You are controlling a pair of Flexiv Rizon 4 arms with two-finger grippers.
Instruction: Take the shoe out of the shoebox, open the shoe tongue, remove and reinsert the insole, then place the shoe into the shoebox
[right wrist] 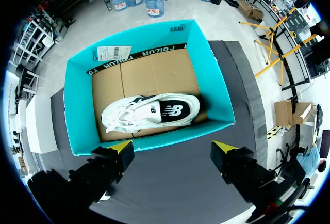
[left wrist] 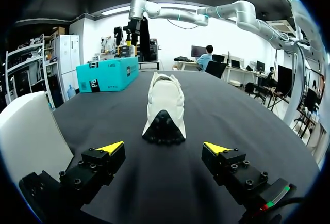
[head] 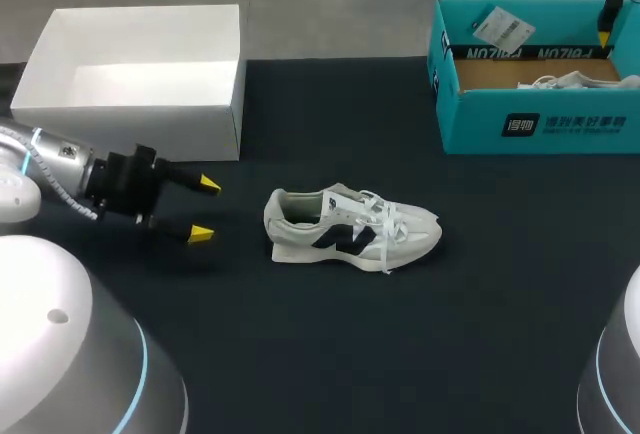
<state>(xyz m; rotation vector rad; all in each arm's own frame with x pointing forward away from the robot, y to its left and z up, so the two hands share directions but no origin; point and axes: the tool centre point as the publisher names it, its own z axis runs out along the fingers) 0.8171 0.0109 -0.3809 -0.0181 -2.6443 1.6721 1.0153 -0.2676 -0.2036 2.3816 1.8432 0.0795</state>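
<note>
Two shoes are shown. A white-and-black lace-up sneaker [head: 350, 229] is set on the black counter [head: 300, 354], its heel turned toward the left gripper [head: 204, 209], whose yellow-tipped fingers are spread wide near it. A second white sneaker [right wrist: 149, 111] is seen fully only in the right wrist view, sitting upright inside the open teal cardboard shoebox [right wrist: 75, 115]. The right gripper [right wrist: 172, 146] is held above that box, spread and holding nothing. A white open box [head: 130, 104] is seen from the head view.

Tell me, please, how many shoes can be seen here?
2. One shoe stands on the black table, ahead of the left gripper. The other shoe sits upright inside the teal shoebox. None seems hidden.
</note>
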